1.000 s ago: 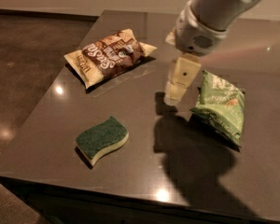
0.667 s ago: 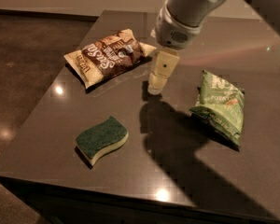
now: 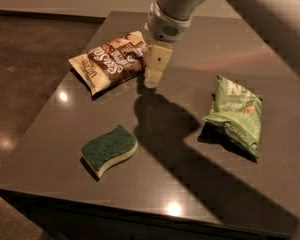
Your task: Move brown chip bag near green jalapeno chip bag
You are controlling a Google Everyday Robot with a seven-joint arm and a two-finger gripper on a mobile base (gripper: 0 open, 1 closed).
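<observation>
The pincer (image 3: 151, 81) is hovering at the right end of the brown chip bag (image 3: 110, 61) on the bench (image 3: 205, 59); whether it is apart or together, one cannot tell. It is not pinching the crinkly edge, and the green chip bag (image 3: 235, 115) is lying well apart.

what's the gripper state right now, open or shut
gripper: cannot be told whether open or shut; it is low over the table, just beside the brown chip bag.

One sponge (image 3: 109, 149), one green jalapeno chip bag (image 3: 236, 115), one brown chip bag (image 3: 110, 61), one pincer (image 3: 151, 80) beside it
</observation>
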